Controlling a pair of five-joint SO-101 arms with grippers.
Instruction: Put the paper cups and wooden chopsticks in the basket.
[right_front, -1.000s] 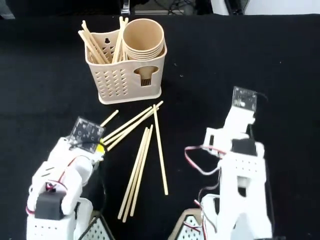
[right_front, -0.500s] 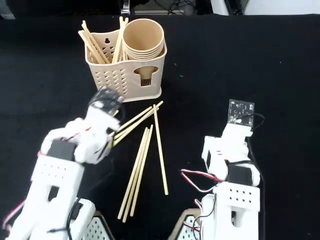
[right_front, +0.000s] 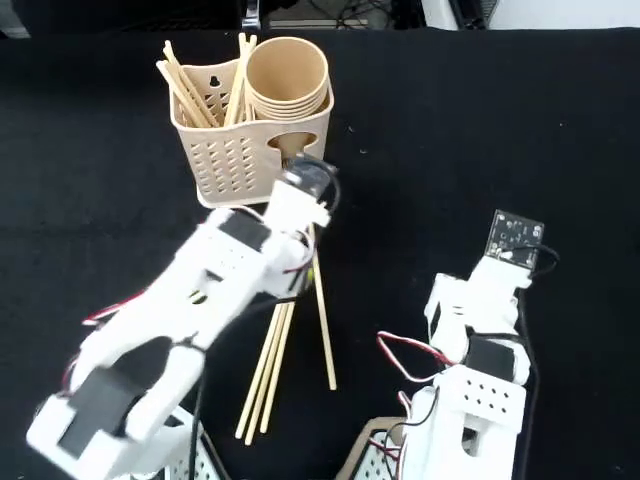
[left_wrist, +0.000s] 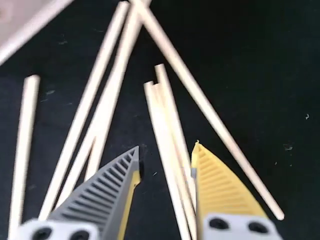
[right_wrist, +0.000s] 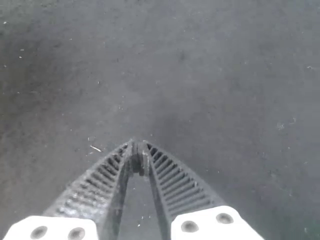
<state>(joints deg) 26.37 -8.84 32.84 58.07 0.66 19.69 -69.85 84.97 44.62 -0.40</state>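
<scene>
My left gripper (left_wrist: 166, 147) is spread open, one grey finger and one yellow, low over the loose chopsticks (left_wrist: 165, 125). Three of the sticks run up between the fingers, close along the yellow one; I cannot tell whether it touches them. More sticks fan out to either side on the black cloth (left_wrist: 260, 75).

My right gripper (right_wrist: 137, 150) is pinched closed with nothing in it, its ribbed fingers meeting at the tips over bare cloth flecked with pale lint.

From above, my left arm (right_front: 215, 290) stretches diagonally across the scattered sticks, and its wrist ends just in front of the basket (right_front: 235, 160). A bundle of sticks (right_front: 262, 375) shows below the arm, and a single one (right_front: 322, 320) lies beside it. My right arm (right_front: 478, 310) stands well apart from them. The small circuit board (right_front: 514, 236) at its wrist has markings too small to read.

The basket is perforated beige plastic and stands upright. The paper cups (right_front: 287, 75) are nested in its right compartment, and the standing chopsticks (right_front: 190, 90) lean in the left one, with a few beside the cups.

The cloth covers the table to its far edge, and cables (right_front: 340, 12) lie beyond it.
</scene>
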